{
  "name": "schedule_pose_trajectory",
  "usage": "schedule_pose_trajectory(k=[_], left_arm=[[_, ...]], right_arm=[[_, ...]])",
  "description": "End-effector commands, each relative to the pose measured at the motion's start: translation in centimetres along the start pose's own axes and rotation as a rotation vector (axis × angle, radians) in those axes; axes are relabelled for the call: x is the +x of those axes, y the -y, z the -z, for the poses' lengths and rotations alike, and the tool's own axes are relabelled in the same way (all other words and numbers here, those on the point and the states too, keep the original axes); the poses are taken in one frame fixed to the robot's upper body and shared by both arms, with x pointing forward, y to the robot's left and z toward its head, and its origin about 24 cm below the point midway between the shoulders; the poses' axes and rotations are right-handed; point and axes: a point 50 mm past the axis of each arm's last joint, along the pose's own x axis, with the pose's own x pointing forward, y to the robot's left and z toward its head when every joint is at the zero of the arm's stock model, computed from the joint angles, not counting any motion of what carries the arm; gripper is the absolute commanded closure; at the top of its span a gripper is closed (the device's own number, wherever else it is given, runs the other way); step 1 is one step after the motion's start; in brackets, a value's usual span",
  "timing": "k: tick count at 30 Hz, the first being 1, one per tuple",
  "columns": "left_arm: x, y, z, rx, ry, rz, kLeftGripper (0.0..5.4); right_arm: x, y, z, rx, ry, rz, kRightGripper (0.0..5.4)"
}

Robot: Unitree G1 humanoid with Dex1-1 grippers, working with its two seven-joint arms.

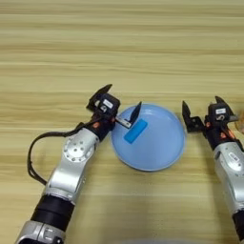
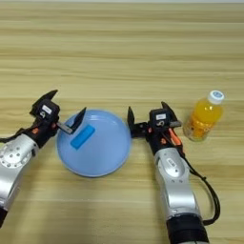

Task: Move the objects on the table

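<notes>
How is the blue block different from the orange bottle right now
The blue block lies flat inside the plate; the orange bottle stands upright on the table, right of the plate. The block is a flat blue rectangle; the bottle is taller, rounded and white-capped. The open left gripper is at the block; the open right gripper sits between plate and bottle. Neither is held.

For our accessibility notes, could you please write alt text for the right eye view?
A small blue rectangular block lies in a round light-blue plate on a light wood-grain table. The left gripper is open at the plate's left rim and the right gripper open at its right edge. A small orange-liquid bottle with a white cap stands further right.
</notes>
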Motion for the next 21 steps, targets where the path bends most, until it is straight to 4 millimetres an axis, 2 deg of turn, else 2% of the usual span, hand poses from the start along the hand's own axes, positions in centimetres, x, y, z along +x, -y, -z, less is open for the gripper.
schedule_pose_trajectory(k=[1, 6, 21], left_arm=[[0.2, 2.1, -0.1, 0.002, -0.026, 0.099, 0.00], [0.5, 3.2, 0.9, -0.010, -0.091, 0.136, 0.00], [0.7, 3.0, 3.2, -0.020, -0.204, 0.101, 0.00]], right_arm=[[0.1, 0.1, -0.2, 0.010, 0.005, 0.005, 0.04], [0.1, 0.1, -0.2, 0.011, 0.008, 0.006, 0.04], [-0.1, -0.1, -0.2, 0.019, 0.008, 0.008, 0.04]])
